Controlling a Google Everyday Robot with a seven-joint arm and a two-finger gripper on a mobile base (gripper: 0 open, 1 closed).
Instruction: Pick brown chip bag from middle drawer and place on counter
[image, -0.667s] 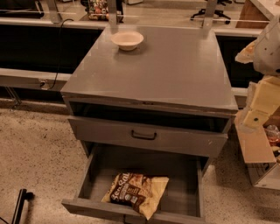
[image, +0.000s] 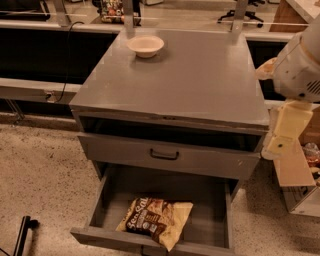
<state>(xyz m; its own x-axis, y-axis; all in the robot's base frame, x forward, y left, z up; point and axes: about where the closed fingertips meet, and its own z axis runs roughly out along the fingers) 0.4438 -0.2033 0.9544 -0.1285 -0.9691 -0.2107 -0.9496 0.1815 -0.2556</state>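
Because the brown chip bag (image: 156, 220) looks light, crinkly, we favour pinching its middle; the end effector (image: 283, 131) hangs right of the worktop (image: 200, 80); it is open.

White arm (image: 300, 67) at right edge, gripper (image: 278, 140) pointing down.

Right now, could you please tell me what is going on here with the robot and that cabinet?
The robot's tool hangs just off the front right corner of the counter, well away from the brown chip bag. The bag lies untouched near the front of the open middle drawer. A small cream bowl sits near the counter's back edge. The pick has not yet begun.
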